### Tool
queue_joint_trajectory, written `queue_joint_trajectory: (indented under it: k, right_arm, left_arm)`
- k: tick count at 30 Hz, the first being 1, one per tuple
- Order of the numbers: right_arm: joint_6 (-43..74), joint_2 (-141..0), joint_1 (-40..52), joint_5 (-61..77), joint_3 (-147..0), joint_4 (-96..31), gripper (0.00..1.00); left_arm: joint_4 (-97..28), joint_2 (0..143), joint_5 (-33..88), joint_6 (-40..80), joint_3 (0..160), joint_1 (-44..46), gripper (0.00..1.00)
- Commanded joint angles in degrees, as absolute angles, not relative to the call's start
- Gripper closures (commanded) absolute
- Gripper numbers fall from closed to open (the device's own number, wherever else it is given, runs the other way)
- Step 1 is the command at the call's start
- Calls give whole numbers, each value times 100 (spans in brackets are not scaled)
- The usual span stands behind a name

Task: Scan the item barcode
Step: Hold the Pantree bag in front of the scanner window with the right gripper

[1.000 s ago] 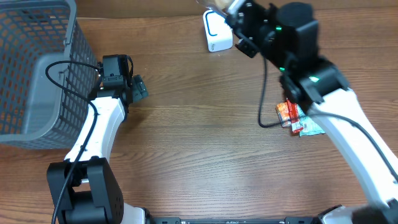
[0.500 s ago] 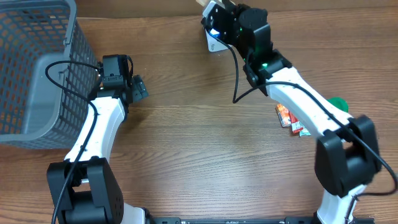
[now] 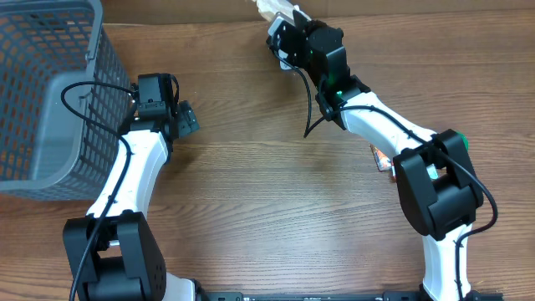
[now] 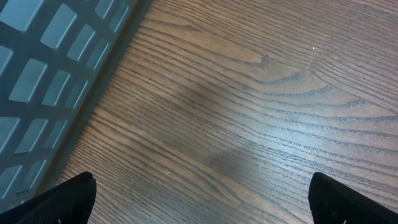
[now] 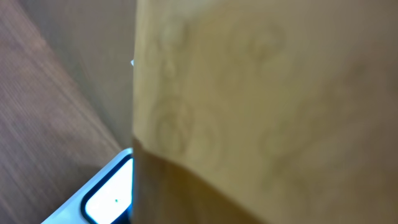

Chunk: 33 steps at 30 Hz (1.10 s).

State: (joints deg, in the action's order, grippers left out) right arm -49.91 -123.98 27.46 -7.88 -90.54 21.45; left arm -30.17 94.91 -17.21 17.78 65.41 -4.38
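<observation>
Right gripper (image 3: 281,23) is clamped on the tan item (image 5: 249,93) at the 12 o'clock edge of the table (image 3: 251,192), just over the white scanner (image 5: 107,200); left gripper (image 3: 185,117) is parked at 10 o'clock beside the grey basket (image 3: 42,92) with jaws wide apart, and an orange pack (image 3: 379,155) lies at 3 o'clock.

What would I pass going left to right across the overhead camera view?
Gray basket → left pincer, open → right pincer gripping the tan item → orange packet → green object.
</observation>
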Motion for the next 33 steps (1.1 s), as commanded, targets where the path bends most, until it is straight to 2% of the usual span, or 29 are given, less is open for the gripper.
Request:
queue_joint_trajectory:
  k: [1,11,20,33]
  right_arm:
    - [-4845,-12486,2764,-856,-9118,2257,97]
    - [-4152,-12529,2759,-939,-9118,2126,97]
    - [-4163,-12529,2729,-943,-9115,1970,96]
    - [-4571,-12654,2659,-943,-9115,2438,97]
  left_arm:
    - [-3002,9546,-1817,1691,6648,-454,0]
    - [-3002,9546,-1817,1691,6648,-454,0]
    - [-3002,9546,-1817,1691,6648,-454,0]
    - [-3002,9546,-1817,1691,6648,-454,0]
